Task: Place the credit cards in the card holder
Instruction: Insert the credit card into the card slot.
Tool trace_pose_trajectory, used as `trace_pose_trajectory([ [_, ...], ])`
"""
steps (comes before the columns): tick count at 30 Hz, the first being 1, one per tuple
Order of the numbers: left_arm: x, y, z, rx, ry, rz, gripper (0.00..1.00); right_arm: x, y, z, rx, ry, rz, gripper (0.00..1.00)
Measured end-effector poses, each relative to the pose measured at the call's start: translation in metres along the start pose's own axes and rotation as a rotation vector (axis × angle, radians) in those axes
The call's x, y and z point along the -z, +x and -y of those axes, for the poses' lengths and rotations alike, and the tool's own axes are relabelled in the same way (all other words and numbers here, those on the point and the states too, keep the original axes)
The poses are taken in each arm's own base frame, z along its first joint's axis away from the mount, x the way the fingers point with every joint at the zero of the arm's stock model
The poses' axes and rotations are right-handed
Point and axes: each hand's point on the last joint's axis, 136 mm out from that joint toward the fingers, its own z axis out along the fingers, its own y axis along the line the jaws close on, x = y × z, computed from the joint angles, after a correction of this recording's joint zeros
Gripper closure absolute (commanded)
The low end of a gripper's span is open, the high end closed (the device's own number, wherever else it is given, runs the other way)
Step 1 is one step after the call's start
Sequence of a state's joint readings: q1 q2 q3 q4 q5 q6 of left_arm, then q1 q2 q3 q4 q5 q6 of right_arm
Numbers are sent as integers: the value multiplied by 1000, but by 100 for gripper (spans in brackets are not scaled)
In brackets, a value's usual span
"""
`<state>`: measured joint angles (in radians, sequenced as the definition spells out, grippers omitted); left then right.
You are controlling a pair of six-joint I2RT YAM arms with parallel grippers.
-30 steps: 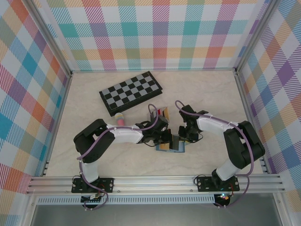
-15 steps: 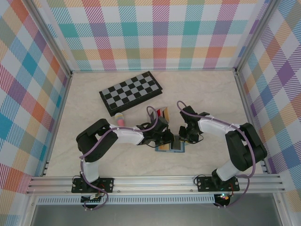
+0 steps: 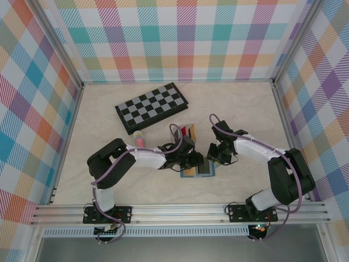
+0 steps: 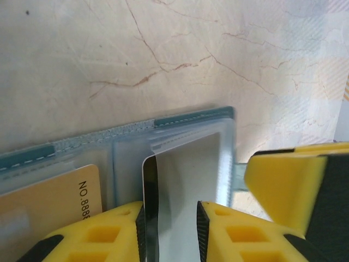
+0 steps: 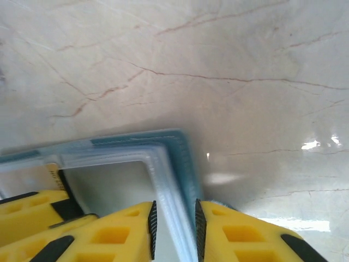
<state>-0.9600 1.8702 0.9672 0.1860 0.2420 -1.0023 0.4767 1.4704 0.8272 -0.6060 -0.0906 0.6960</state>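
while our left gripper point(image 4: 172, 210) is open around the near end of the black card point(image 4: 182, 180), the card's long side points straight ahead into the card holder point(image 4: 188, 116), and its far end looks tucked in the pocket by the holder's edge. our right gripper point(image 5: 173, 214) is open at that same edge, just beside the black card. a tan card point(image 4: 54, 199) sits in the card holder's other pocket, so we think the push must go straight ahead.

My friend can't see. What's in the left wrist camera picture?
The left gripper is open around a shiny black card at a clear pocket of the open teal card holder, on a marble table. A tan card sits in the next pocket.
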Motion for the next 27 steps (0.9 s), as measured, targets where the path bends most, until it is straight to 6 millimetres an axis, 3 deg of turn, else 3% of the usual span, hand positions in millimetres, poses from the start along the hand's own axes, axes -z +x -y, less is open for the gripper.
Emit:
trace_pose_trajectory([
  [7,10,1,5,-28,0,16,63,13,-11,-11,9,-30,36,67],
  [10,26,-6,12,-57,-4,59,57,23,-14,-15,25,-42,55,63],
  [14,52,-16,28,-97,17,117,58,41,-27,-29,55,-63,100,63],
  [17,69,-26,29,-108,-1,164,59,54,-38,-40,83,-81,132,62],
  [21,100,-52,13,-86,-69,247,59,62,-47,-56,132,-112,143,62],
  [27,154,-123,-38,71,-136,411,58,68,-62,-93,239,-121,144,61],
])
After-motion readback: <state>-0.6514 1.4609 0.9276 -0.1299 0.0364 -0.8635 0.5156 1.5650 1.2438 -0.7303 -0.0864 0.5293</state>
